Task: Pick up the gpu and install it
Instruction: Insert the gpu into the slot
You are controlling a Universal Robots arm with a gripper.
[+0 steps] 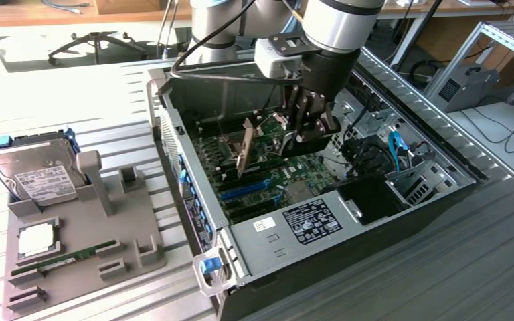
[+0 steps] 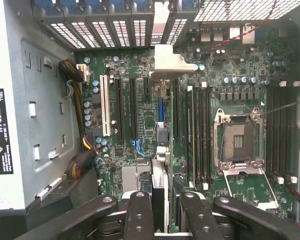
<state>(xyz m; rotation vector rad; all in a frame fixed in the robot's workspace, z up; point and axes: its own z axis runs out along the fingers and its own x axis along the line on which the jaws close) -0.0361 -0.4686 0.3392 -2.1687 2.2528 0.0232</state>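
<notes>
My gripper is down inside the open PC case, over the green motherboard. It is shut on the gpu, a thin dark card held on edge. In the wrist view the gpu runs edge-on out from between the two black fingers of the gripper, and its beige end bracket points toward the case's slotted rear wall. The card hangs just above the long expansion slots. Whether its lower edge touches a slot I cannot tell.
A grey parts holder at the exterior view's left carries a silver hard drive, a small silver square part and a green RAM stick. Inside the case are an open CPU socket, RAM slots, cables and a drive cage.
</notes>
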